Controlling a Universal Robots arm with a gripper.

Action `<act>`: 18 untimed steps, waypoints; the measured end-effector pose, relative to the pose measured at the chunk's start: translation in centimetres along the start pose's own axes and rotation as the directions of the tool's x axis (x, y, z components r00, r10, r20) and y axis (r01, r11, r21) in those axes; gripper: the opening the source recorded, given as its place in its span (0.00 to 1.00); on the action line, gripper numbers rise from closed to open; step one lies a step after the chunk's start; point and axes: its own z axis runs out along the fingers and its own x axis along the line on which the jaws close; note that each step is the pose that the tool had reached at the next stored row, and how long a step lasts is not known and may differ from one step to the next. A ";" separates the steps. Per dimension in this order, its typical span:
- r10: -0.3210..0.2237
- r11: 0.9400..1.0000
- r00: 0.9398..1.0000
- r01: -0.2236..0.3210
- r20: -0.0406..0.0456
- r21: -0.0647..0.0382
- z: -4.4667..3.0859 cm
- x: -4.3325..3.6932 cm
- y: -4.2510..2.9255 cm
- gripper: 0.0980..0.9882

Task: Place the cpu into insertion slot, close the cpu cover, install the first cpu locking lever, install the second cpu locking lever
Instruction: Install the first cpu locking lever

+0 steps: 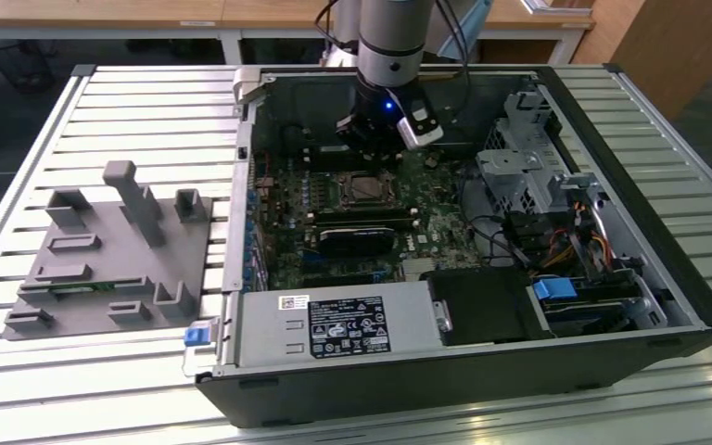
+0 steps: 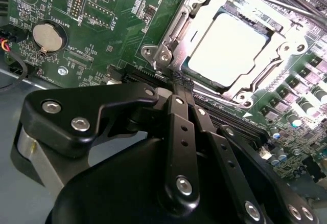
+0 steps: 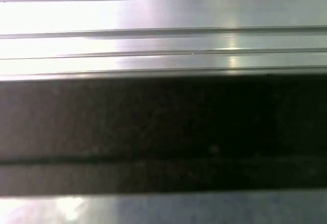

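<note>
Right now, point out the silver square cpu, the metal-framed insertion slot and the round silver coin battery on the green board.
cpu (image 2: 227, 47): second wrist view, middle of its bright metal top.
insertion slot (image 2: 180, 29): second wrist view, silver frame beside the chip.
coin battery (image 2: 46, 36): second wrist view, centre of the disc.

A lab or workshop for robot assembly trials: an opened computer case (image 1: 455, 241) lies on a slatted aluminium counter (image 1: 146, 120) mid-frame, a grey fixture tray (image 1: 108, 260) at left, wooden desks (image 1: 146, 14) and a wire wastebasket (image 1: 16, 57) along the top edge.
</note>
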 end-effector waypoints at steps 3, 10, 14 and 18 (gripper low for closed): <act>0.000 1.000 1.000 0.000 0.000 0.003 0.02 0.00 0.00 0.01; 0.000 1.000 1.000 0.000 0.001 0.006 0.26 -0.01 0.00 0.01; 0.000 1.000 1.000 0.000 0.000 0.009 0.33 -0.01 -0.01 0.01; 0.000 1.000 1.000 0.000 0.000 0.009 0.37 -0.04 0.04 0.01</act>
